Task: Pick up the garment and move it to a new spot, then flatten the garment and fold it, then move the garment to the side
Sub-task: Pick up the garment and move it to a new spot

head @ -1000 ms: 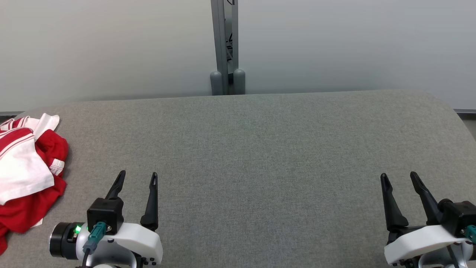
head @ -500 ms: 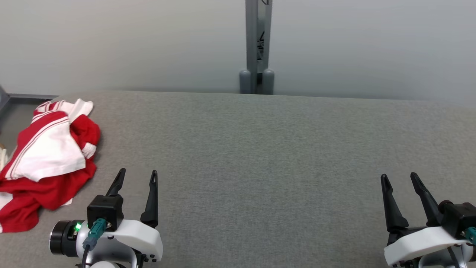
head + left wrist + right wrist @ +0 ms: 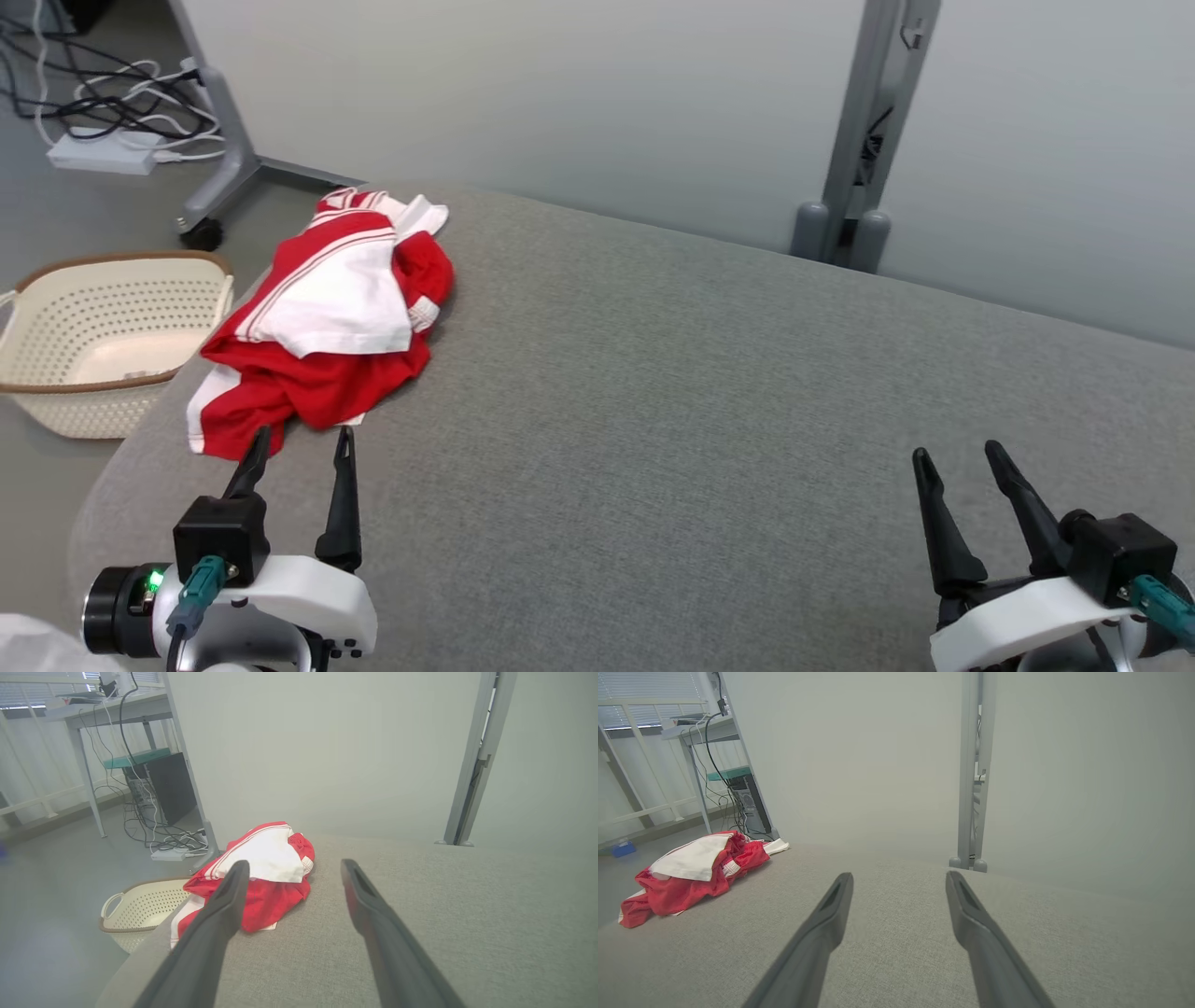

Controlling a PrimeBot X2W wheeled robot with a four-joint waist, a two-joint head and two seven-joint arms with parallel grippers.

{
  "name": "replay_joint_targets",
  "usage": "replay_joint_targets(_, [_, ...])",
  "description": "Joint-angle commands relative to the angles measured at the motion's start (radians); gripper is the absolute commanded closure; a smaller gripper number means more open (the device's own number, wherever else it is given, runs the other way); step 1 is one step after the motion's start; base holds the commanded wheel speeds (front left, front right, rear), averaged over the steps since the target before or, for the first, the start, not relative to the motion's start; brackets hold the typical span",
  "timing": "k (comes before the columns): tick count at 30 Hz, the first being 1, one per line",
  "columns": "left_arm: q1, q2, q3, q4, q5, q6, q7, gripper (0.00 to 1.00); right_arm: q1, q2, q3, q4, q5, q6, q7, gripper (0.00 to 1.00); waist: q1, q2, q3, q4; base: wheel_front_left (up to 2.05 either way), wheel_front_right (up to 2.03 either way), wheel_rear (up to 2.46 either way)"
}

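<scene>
a crumpled red and white garment (image 3: 327, 336) is seen at the far left corner of the grey padded table (image 3: 700, 392), just ahead of the left gripper (image 3: 304, 434), whose jaws are held apart and empty. the right gripper (image 3: 958, 451) is likewise spread, well apart from the garment. a cream basket (image 3: 112, 313) is set on the floor beside the table; a desk (image 3: 107, 709) and dark computer case (image 3: 170, 786) are added by the left wrist view. the kind of garment cannot be told.

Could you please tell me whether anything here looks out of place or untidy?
The red and white garment lies crumpled in a heap at the left end of the grey table, close to its edge, with a basket on the floor beside. A tangle of cables also lies on the floor behind the basket.
</scene>
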Motion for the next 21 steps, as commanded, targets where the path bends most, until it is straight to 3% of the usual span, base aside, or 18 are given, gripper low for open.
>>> replay_joint_targets(1, [0.013, 0.002, 0.003, -0.008, -0.001, 0.006, -0.002, 0.00, 0.002, -0.002, 0.004, 0.003, 0.013, 0.002, -0.001, 0.00, 0.0000, 0.0000, -0.009, 0.053, 0.00, 0.00, 0.00])
replay_joint_targets(9, [0.029, 0.016, 0.022, -0.031, -0.017, 0.019, 0.002, 0.00, 0.001, -0.002, 0.024, 0.011, 0.019, 0.002, -0.010, 0.00, 0.0000, 0.0000, -0.013, 0.115, 0.00, 0.00, 0.00])
replay_joint_targets(21, [0.028, 0.019, 0.018, -0.035, -0.026, 0.030, -0.001, 0.00, -0.009, -0.001, 0.017, 0.007, 0.006, 0.002, -0.013, 0.00, 0.0000, 0.0000, -0.006, 0.123, 0.00, 0.00, 0.00])
